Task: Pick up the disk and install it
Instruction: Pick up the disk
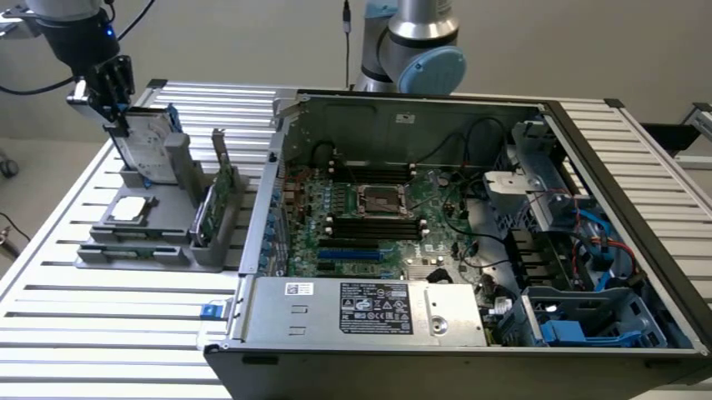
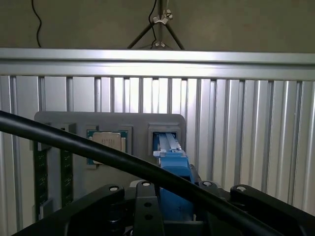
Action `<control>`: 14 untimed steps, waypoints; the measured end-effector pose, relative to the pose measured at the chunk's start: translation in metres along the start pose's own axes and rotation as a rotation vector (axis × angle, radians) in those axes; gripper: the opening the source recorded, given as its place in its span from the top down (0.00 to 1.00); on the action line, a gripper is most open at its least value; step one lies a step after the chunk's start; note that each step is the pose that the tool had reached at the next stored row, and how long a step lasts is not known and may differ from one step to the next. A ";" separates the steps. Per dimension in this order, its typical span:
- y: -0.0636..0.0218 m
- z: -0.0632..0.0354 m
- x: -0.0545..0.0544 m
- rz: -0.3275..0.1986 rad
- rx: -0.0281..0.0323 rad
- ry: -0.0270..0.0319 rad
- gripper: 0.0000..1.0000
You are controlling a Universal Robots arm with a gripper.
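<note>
Blue-framed disk (image 1: 150, 142) upright in slot of grey holder (image 1: 156, 250), hand (image 1: 117, 121) clamped on its top edge

An open computer case (image 1: 423, 112) lies on a slatted aluminium table (image 1: 112, 333), motherboard (image 1: 378, 208) exposed. On the exterior view's left of it, a grey holder (image 1: 150, 250) carries a silver chip (image 1: 130, 208) and an upright green circuit card (image 1: 209, 215)

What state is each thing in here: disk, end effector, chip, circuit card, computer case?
disk: upright, lower end in the grey holder, not installed.
end effector: closed on the disk's top edge.
chip: lying flat in the holder.
green circuit card: standing on edge in the holder.
computer case: open, board exposed.
</note>
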State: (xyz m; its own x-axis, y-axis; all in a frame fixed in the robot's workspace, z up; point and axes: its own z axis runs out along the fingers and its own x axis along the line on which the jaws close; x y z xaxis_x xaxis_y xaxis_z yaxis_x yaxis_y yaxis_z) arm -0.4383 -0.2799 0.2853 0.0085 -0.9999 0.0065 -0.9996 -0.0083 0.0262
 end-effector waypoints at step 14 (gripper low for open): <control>0.0001 -0.0058 0.000 0.000 0.0002 0.0004 0.67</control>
State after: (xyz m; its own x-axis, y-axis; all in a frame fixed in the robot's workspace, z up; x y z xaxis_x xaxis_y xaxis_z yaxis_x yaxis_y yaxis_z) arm -0.4383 -0.2799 0.2911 0.0085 -0.9999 0.0069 -0.9996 -0.0083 0.0261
